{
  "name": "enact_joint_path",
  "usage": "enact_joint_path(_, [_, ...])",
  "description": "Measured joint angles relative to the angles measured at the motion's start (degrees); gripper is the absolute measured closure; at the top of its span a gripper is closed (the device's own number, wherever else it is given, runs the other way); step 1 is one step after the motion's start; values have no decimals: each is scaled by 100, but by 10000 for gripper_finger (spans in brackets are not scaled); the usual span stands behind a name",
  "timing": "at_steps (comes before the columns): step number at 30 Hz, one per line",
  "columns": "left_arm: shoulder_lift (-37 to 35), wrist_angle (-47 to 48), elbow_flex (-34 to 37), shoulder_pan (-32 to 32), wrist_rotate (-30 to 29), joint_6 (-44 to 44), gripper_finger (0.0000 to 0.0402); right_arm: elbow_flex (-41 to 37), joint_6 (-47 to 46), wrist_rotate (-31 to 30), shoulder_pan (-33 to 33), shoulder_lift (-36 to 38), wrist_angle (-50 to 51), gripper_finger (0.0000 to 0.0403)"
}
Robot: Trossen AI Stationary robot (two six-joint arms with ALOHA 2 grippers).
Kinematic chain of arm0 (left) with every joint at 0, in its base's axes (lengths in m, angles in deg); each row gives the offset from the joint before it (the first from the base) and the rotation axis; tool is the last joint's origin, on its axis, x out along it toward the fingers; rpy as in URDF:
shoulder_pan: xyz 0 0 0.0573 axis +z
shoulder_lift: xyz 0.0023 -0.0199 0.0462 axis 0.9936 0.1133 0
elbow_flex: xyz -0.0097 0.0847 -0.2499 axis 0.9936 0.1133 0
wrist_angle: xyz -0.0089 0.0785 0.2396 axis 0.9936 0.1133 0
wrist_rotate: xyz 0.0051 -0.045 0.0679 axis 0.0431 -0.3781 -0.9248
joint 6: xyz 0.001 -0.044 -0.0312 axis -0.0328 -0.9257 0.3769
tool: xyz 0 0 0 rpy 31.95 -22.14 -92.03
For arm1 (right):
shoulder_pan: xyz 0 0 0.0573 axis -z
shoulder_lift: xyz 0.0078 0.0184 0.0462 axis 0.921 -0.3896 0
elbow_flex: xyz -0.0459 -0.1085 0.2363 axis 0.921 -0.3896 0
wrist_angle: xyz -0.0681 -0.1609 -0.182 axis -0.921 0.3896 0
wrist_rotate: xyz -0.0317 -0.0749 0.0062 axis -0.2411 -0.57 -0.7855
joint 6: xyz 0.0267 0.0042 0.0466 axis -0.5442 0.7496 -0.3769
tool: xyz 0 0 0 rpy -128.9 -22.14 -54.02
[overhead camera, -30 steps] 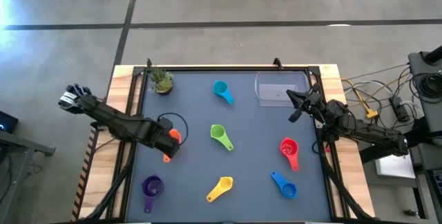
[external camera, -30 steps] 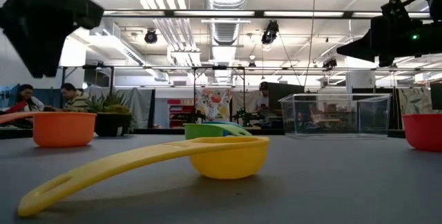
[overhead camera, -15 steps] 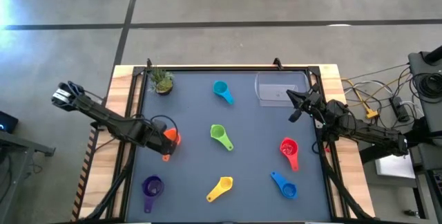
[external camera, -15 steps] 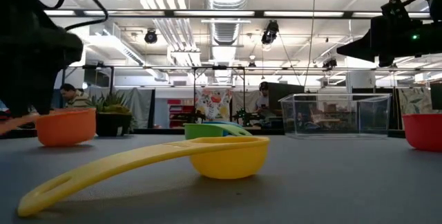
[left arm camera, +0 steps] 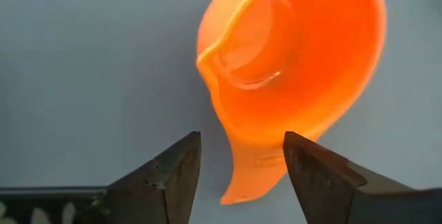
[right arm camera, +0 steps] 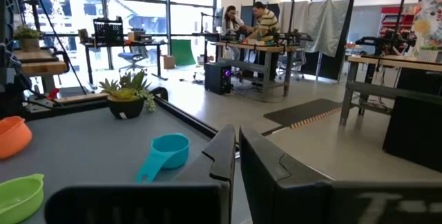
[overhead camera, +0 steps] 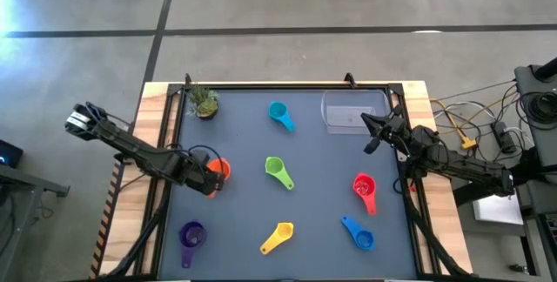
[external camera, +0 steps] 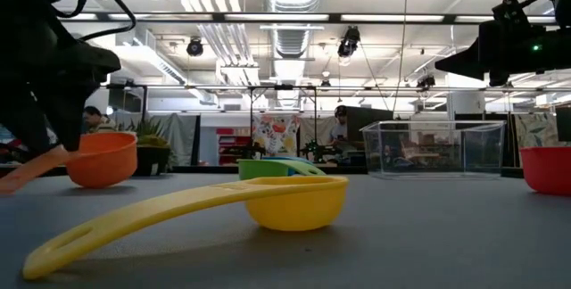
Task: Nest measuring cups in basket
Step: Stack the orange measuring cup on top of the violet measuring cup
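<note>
You had 0 of 7 cups in the basket [overhead camera: 352,112]; left gripper [left arm camera: 238,172] straddled the orange cup [overhead camera: 218,170] handle at table's left, fingers apart, ungripped; right gripper [overhead camera: 372,134] hung pinched together beside the basket.

Left end effector [left arm camera: 240,158] low, fingers apart; right end effector [overhead camera: 369,131] raised, closed

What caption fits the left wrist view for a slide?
Left hand, fingers open, straddles the handle of the orange measuring cup on the grey table.

Glossy plastic orange cup [left arm camera: 297,65] on a smooth matt table [left arm camera: 83,79].
</note>
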Motion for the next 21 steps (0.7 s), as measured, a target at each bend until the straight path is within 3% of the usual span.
enact_joint_path(21, [-123, -102, -29, 107, -286, -46, 224, 0, 0, -1, 0, -1, 0, 390])
